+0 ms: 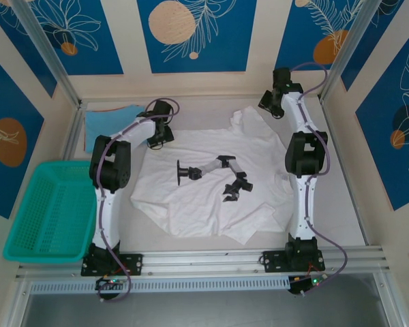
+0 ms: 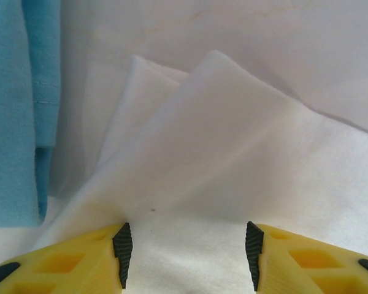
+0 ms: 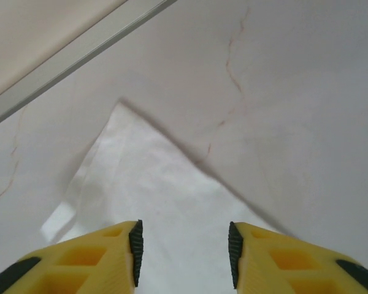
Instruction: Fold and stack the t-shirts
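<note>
left claw (image 2: 187, 254) jaws half apart, gripping nothing, hanging low over a folded corner of the white t-shirt (image 2: 233, 153), which spreads below and ahead of it; light-blue t-shirt (image 2: 12, 122) just left of the claw. right claw (image 3: 183, 251) jaws parted too, gripping nothing, a pointed white shirt corner right below, bare table (image 3: 282, 92) ahead.

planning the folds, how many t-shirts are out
3: the white t-shirt spread across the table, the light-blue t-shirt at the far left corner, and an orange-red one whose edge shows from under it. Another could hide underneath.
</note>
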Controlling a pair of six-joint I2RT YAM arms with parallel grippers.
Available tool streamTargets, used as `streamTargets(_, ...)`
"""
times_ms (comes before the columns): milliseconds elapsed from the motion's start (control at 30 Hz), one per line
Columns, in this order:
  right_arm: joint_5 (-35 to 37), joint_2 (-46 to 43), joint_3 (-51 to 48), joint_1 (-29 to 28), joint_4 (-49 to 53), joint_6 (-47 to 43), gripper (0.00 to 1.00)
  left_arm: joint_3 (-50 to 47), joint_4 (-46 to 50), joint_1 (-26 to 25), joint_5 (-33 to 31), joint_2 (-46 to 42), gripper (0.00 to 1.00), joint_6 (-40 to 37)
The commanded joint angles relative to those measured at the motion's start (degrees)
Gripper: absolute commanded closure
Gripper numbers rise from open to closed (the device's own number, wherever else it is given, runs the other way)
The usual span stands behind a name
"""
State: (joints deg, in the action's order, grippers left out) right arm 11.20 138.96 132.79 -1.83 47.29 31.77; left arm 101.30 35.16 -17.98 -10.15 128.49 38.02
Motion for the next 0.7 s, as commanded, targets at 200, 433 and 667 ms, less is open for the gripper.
streamTargets(200,-9.9,5.3,-0.8,-1.6,0.2,0.0,0.73,0.9,1.4,-0.9,1.2,-2.8,0.47,-1.9)
streamTargets(433,-7.7,13.2,7.0,0.0,5.1,1.3,0.74,-0.8,1.1,-0.9,-0.3,-1.8,0.47,-2.2)
streamTargets(667,-10.3,14.2,7.2,5.8,7.3,7.5,0.74,-0.6,0.0,-0.4,0.8,-0.8,0.47,-1.7)
